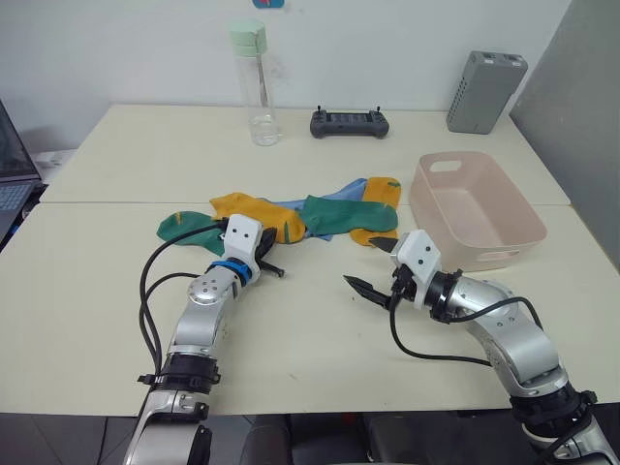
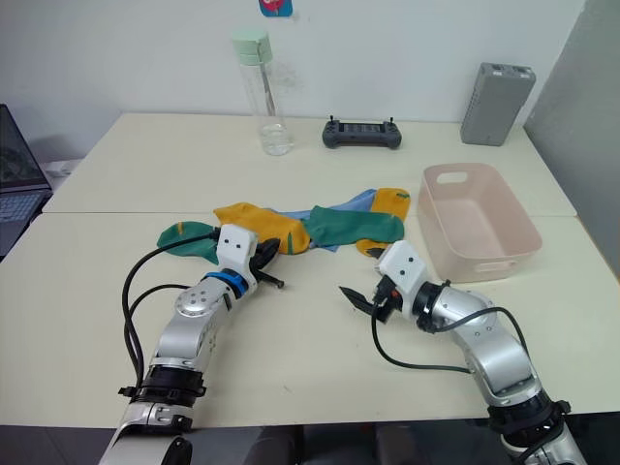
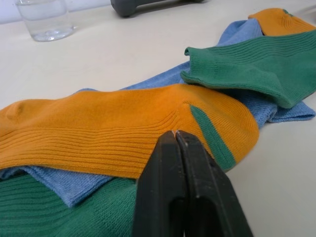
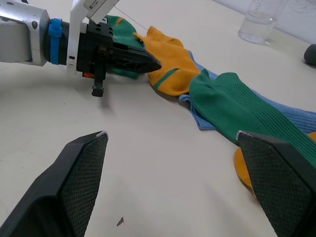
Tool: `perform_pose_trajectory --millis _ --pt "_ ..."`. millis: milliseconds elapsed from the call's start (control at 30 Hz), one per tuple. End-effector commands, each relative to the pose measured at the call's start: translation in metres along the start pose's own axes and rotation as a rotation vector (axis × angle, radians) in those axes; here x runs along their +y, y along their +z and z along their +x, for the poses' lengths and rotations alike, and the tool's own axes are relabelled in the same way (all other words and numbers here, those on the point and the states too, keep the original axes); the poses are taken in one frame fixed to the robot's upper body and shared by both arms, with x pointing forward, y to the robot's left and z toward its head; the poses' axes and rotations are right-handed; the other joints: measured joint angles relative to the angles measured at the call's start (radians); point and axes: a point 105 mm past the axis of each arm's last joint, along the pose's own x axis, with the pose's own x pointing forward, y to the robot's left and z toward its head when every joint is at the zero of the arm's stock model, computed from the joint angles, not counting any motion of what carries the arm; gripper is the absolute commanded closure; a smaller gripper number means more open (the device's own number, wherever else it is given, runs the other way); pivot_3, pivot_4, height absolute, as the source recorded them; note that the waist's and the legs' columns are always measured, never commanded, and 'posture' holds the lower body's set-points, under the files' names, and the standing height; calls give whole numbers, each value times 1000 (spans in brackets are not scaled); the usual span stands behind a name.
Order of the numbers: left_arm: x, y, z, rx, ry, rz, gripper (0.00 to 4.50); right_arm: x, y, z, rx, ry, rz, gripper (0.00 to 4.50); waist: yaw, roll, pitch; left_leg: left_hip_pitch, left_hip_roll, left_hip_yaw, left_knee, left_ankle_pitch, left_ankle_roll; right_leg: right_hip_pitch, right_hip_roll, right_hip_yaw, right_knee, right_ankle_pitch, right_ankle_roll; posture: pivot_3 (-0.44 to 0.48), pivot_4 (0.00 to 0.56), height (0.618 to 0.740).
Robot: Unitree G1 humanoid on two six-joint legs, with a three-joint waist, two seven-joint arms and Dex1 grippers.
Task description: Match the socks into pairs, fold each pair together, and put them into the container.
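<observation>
A heap of socks lies mid-table: a green sock [image 1: 184,228] at the left, a yellow sock [image 1: 254,211] over a blue sock [image 1: 320,208], a second green sock [image 1: 339,215], and another yellow sock [image 1: 380,199] at the right. My left gripper [image 1: 274,242] is shut, its tips at the near edge of the left yellow sock [image 3: 123,133], with nothing seen between them. Right of it, my right gripper [image 1: 370,263] hangs open just above the bare table, short of the heap. The pink container [image 1: 484,254] stands to the right and has nothing in it.
A clear water bottle [image 1: 255,87], a black controller [image 1: 349,123] and a grey upright box [image 1: 484,92] stand along the table's far side. A laptop [image 1: 12,174] sits off the left edge. A seam crosses the table behind the socks.
</observation>
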Motion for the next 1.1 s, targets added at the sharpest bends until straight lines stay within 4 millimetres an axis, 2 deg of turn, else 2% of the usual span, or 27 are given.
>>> perform_pose_trajectory --millis 33,100,200,333,567,700,800,1100 --pt "5 19 -3 -85 12 -48 4481 -1 13 -4 -38 -9 -39 0 0 0 0 0 0 0 0 0 0 0 0 0 0 0 0 0 150 740" --pt "6 24 -6 -105 -11 -106 4481 0 13 -3 -39 -7 -40 0 0 0 0 0 0 0 0 0 0 0 0 0 0 0 0 0 150 740" --pt "5 28 -10 -126 -59 -168 3919 1 14 -2 -43 -1 -44 0 -1 0 0 0 0 0 0 0 0 0 0 0 0 0 0 0 150 740" --pt "3 27 -7 -107 -101 -180 2745 3 20 4 -38 14 -78 0 -1 0 0 0 0 0 0 0 0 0 0 0 0 0 0 0 150 740" --pt "3 19 15 -34 -66 -41 578 0 32 14 -58 -2 -100 0 1 0 0 0 0 -1 0 0 0 0 0 -1 0 0 0 0 150 740" --pt "4 18 24 -19 -42 -8 578 3 30 14 -52 -4 -101 0 2 0 0 -1 0 -1 0 0 0 0 0 -1 -1 0 0 0 150 740" --pt "5 18 25 -22 -43 17 1155 2 29 14 -49 -12 -102 0 2 0 0 -1 0 -1 0 0 0 0 0 -1 -1 0 0 0 150 740" --pt "2 19 24 -43 -47 -6 3954 1 30 13 -52 -17 -95 0 1 0 0 -1 0 -2 0 0 0 0 0 -1 0 0 0 0 150 740"
